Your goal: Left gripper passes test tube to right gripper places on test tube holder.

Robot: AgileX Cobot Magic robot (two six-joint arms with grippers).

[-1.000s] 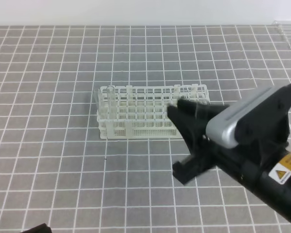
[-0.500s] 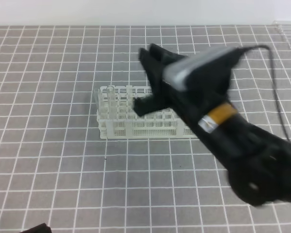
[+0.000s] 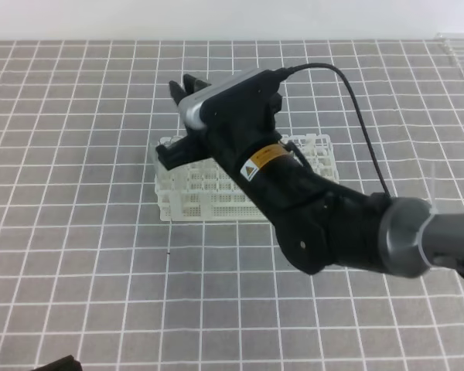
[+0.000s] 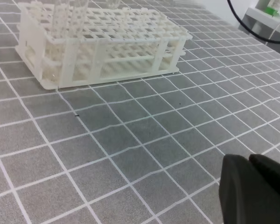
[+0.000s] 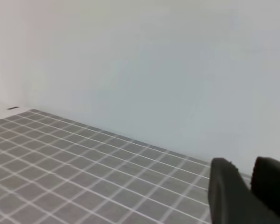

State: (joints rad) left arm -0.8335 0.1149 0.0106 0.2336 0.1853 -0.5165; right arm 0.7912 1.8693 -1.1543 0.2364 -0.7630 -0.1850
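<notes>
The right gripper [image 3: 183, 83] is now swung from the test tube holder's [image 3: 193, 202] near-right side to above its far-left end. Its jaws are narrowly apart, and a grip cannot be told. A test tube [image 4: 64, 14] is seen standing at that end, but one already stood there earlier, so placing cannot be told. The left gripper [image 4: 248, 161] is closed and empty.

1. The right gripper [image 3: 187, 83] is raised high on a dark arm that reaches in from the right, claw pointing up and away, its two fingers a little apart.
2. The left gripper [image 4: 252, 161] sits low, black fingers pressed together.
</notes>
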